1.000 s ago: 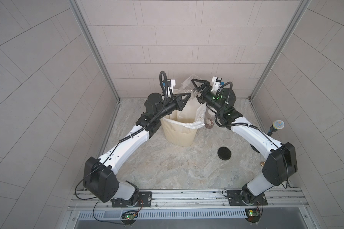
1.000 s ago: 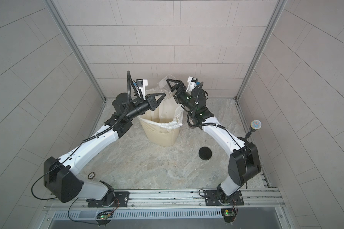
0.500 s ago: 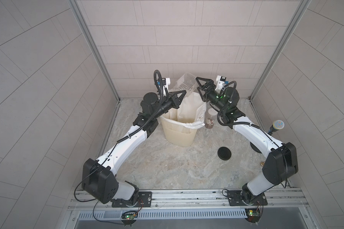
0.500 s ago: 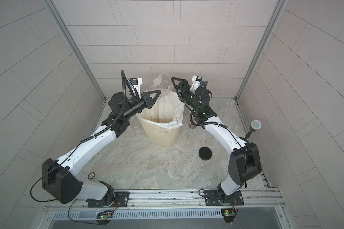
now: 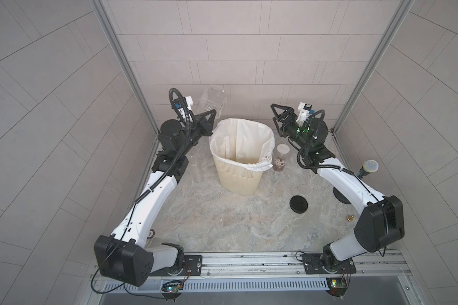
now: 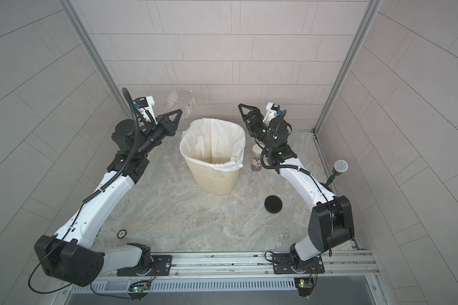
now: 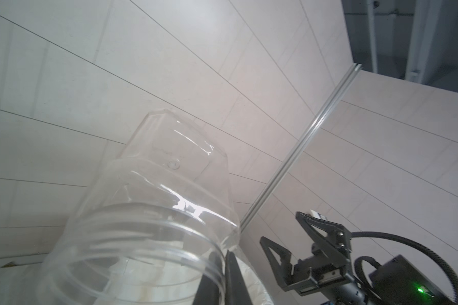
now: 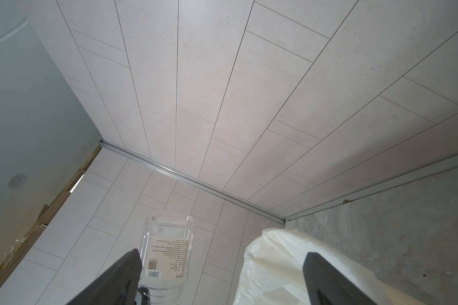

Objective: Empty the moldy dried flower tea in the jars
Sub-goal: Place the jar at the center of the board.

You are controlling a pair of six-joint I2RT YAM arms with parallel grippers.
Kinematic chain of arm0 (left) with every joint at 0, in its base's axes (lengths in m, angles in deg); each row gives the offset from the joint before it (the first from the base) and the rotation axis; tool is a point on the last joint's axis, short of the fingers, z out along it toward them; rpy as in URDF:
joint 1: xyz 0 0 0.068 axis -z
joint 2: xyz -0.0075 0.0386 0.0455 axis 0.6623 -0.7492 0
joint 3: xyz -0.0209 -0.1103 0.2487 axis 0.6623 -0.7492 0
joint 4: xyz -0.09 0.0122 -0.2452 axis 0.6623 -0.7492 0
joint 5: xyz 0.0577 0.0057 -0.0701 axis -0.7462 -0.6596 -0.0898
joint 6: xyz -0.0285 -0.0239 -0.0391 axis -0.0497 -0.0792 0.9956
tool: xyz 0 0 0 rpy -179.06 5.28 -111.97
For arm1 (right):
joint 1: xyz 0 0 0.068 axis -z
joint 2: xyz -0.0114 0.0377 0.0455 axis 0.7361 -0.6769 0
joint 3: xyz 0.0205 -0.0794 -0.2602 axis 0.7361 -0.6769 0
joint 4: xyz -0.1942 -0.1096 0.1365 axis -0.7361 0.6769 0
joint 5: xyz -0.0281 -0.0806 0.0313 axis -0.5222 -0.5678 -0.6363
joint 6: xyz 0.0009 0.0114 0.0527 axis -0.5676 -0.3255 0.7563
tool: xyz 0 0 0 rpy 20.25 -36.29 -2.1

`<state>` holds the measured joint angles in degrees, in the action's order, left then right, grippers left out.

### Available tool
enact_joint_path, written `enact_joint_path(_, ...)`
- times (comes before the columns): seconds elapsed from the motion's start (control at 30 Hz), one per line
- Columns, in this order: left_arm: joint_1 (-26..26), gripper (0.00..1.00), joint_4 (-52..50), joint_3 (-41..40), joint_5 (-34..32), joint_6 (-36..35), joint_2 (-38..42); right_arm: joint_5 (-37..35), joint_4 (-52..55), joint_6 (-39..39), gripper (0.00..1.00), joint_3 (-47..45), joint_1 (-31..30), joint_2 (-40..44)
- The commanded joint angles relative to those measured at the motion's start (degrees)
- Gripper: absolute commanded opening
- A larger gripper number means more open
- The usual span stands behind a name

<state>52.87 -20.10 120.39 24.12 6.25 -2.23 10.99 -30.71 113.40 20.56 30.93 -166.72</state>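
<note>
My left gripper [image 5: 211, 116] [image 7: 224, 274] is shut on the rim of a squat clear jar [image 5: 212, 101] [image 6: 179, 101] [image 7: 154, 211]. The jar is tipped mouth-down and looks empty, held high beside the bin's back left rim. The right gripper [image 5: 277, 114] [image 8: 220, 280] stands open with nothing in it, at the bin's back right; the held jar's white label [image 8: 167, 253] faces it. A small white-lidded jar [image 5: 281, 158] [image 6: 257, 158] stands right of the bin with brown-pink dried flower tea [image 5: 279, 165] in its lower part. A tall slim clear jar [image 5: 196, 169] stands left of the bin.
The cream ribbed bin [image 5: 238, 181] [image 6: 217, 183] with white liner [image 8: 275, 258] stands at the back centre. A black lid [image 5: 298, 203] and a clear lid [image 5: 303, 188] lie on the stone floor at right. A colourful-topped post [image 5: 369, 167] stands by the right wall.
Both grippers have drawn apart from above the bin. The left one carried the clear jar up and to the left; the right one swung right, still open.
</note>
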Motion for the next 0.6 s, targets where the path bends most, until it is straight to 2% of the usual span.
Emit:
enact_joint_path(0.0,-4.1,0.00,-9.8,2.9,-1.4,-3.0,1.8,0.7,1.2,-3.4,1.00,-1.2,0.3,3.0)
enact_joint_path(0.13,-10.9,0.00,-20.4,3.8,-2.0,-3.8,2.4,0.0,5.4,-8.9,0.99,-2.5,0.4,5.4)
enact_joint_path(0.23,-15.8,0.00,-27.0,3.6,-3.0,-3.9,3.5,-2.2,10.5,-15.7,0.98,-2.8,0.4,7.8)
enact_joint_path(0.4,-20.9,0.00,-36.0,2.4,-4.5,-5.4,3.5,-4.9,16.5,-23.9,0.98,-3.7,0.4,10.9)
enact_joint_path(0.57,-24.0,0.00,-49.8,5.0,-3.1,-4.3,-1.9,-5.4,18.1,-26.8,0.98,-5.1,0.3,12.1)
